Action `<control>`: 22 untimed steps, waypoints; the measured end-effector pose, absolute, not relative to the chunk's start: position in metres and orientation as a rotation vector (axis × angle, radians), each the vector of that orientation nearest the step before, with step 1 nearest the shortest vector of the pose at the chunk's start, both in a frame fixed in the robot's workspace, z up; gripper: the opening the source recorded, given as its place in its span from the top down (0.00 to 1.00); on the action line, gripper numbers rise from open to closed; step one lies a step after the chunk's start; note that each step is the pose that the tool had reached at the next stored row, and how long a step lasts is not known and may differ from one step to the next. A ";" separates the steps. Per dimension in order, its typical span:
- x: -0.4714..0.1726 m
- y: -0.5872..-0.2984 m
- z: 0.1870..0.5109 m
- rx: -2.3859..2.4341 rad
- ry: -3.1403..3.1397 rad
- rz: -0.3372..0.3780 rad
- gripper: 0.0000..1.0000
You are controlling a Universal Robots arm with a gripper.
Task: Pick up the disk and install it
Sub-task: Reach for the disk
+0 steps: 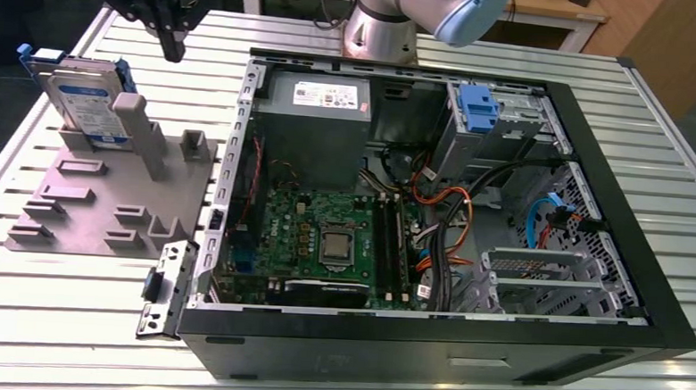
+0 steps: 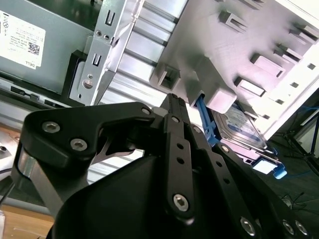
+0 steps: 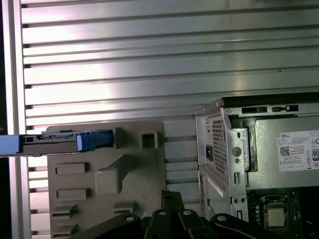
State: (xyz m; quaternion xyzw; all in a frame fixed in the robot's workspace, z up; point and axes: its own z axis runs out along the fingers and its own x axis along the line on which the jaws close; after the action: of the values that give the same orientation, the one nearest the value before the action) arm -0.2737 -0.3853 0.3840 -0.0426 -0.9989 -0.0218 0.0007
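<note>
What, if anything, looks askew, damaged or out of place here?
Nothing stands out. The disk stands on edge in its grey fixture beside the open computer case, and the gripper hangs above the fixture, shut and empty.

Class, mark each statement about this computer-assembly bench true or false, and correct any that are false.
1. The flat silver metal disk with the blue plastic frame stands on edge in the grey plastic fixture plate. True.
2. The black gripper holds the disk. False: it hangs above the fixture plate, apart from the disk, holding nothing.
3. The black computer case lies open, showing a green motherboard. True.
4. The disk sits inside the computer case. False: it is on the fixture plate, at the exterior view's left of the case.
</note>
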 end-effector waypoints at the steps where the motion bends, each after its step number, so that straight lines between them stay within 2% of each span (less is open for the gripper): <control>1: -0.276 -0.385 0.384 -0.134 -3.137 -0.068 0.89; 22: -0.289 -0.380 0.383 -0.134 -3.137 -0.068 0.89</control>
State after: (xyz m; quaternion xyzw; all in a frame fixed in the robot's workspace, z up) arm -0.2889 -0.3795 0.3827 -0.0426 -0.9989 -0.0218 0.0007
